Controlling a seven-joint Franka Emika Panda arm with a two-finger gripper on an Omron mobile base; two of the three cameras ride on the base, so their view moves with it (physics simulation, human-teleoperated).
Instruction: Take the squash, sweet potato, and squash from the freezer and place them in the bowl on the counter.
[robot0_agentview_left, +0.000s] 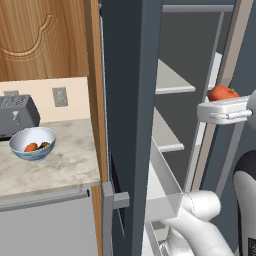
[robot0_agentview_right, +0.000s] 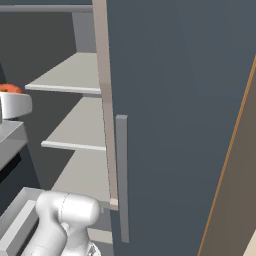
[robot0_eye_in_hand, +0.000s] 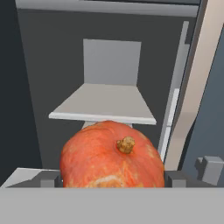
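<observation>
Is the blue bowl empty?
No. The bowl on the counter already holds an orange piece and a darker greenish one.

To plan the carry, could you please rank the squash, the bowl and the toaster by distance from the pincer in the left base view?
1. Squash: right at the pincer, far right.
2. Bowl: on the counter, left.
3. Toaster: behind the bowl, far left.
</observation>
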